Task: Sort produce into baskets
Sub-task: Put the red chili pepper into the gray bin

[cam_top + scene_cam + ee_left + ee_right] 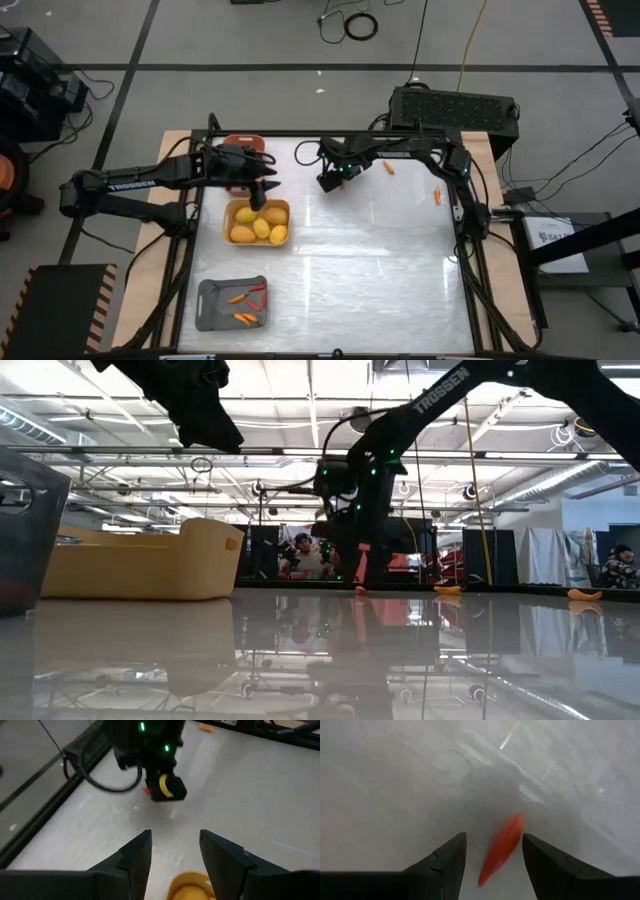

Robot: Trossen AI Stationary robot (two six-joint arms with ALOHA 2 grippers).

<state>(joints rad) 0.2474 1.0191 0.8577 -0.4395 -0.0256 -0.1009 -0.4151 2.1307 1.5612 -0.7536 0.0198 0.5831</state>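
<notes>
Item: red chili stick, lying on the tabletop near the back edge. You had the right gripper directly over it, jaws parted on either side and not gripping; its long axis ran slantwise through the gap. Left gripper, half open and empty, hovered above the yellow basket of fruits. The right arm was plainly nearer.

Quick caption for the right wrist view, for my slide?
Right gripper open over a red chili-like stick on the white table.
</notes>
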